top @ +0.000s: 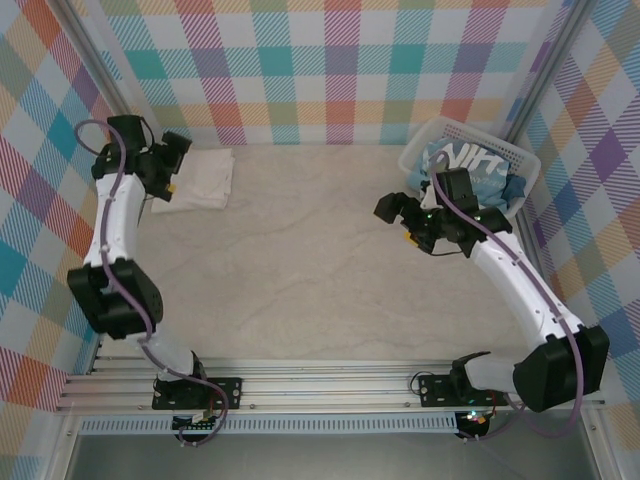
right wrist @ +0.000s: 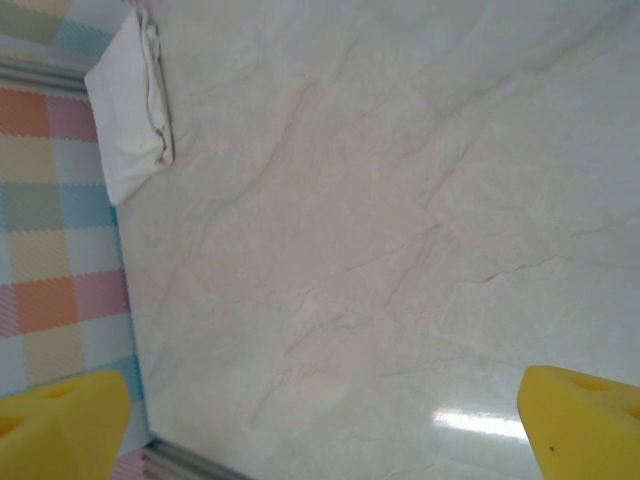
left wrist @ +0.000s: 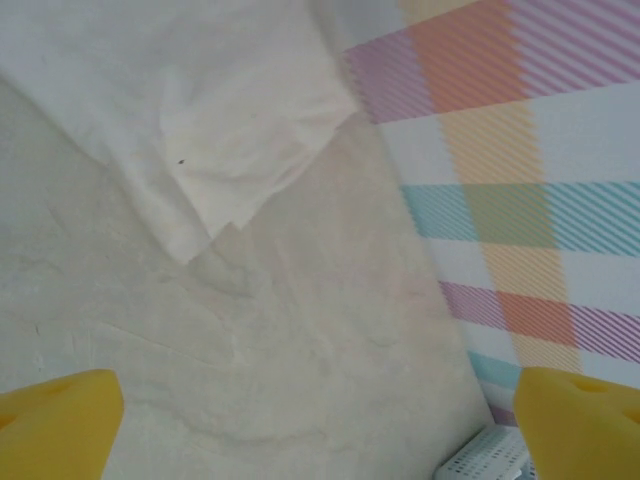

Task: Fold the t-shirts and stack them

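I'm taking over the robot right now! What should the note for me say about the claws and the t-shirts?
Left claw: open, empty, above the table beside the cream-white t-shirt.
Right claw: open, empty, over bare table in front of the basket.
Done: the cream-white t-shirt lies folded at the table's far left.
Left to do: the light blue t-shirt sits bunched in the basket at the far right. It probably needs taking out, folding and stacking on the cream-white one.
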`<state>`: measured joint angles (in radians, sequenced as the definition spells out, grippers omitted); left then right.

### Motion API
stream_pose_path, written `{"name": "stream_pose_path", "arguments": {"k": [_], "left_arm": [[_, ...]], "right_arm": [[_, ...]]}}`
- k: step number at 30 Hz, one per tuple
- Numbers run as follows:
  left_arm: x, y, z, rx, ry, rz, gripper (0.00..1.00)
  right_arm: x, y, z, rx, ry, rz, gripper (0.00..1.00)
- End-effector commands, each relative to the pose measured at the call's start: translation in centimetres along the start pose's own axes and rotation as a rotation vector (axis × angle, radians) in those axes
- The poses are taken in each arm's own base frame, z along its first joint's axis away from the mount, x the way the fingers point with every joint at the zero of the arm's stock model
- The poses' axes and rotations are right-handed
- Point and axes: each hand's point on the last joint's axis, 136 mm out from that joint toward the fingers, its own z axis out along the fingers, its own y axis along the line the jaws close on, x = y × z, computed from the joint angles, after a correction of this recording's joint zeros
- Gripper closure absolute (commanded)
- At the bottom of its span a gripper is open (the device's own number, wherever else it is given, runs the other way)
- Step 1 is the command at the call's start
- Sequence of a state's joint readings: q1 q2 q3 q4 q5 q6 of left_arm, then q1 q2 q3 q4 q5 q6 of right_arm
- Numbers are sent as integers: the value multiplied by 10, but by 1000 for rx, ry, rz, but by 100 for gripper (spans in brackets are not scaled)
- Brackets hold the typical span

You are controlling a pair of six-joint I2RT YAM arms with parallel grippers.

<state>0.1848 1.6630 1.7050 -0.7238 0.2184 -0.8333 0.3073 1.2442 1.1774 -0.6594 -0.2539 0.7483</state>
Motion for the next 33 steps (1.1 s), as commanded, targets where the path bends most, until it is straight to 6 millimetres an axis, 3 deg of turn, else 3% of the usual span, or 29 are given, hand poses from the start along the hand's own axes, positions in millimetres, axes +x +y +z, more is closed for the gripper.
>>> {"name": "stream_pose_path", "arguments": {"k": [1,2,4,6,7,8,10,12,14,16,21,23,33], "left_arm": [[11,47,-23,-211,-69,43,25],[14,55,-31,-218,-89,63,37],[23,69,-42,-234,-104,125,40],[33,82,-57,-284,-136,219,26],[41,85,-63,-280,-147,269,4],[50,90,-67,-280,-152,300,0],[66,99,-76,-260,-174,341,0],[73,107,-93,-182,-318,327,0],[70,128,-112,-77,-517,251,0],[64,152,-116,-69,-657,270,0],[75,196,-80,-329,-567,565,0],[83,195,-56,-340,-501,727,0],[94,148,10,-150,-441,839,0]], "right_arm": [[-20,-19,-32,120,-203,-90,0],[-23,-22,-40,136,-240,-124,0],[-25,-33,-51,196,-285,-171,0],[-26,-57,-59,321,-311,-160,0],[-26,-71,-62,391,-321,-149,0],[-24,-84,-62,445,-326,-147,0],[-21,-106,-61,522,-342,-147,0],[-16,-123,-57,550,-364,-153,0],[-12,-137,-45,538,-388,-198,0],[-12,-145,-39,520,-440,-247,0],[-20,-163,-28,566,-533,-392,0],[-24,-166,-22,591,-523,-430,0],[-42,-168,30,582,-424,-560,0]]}}
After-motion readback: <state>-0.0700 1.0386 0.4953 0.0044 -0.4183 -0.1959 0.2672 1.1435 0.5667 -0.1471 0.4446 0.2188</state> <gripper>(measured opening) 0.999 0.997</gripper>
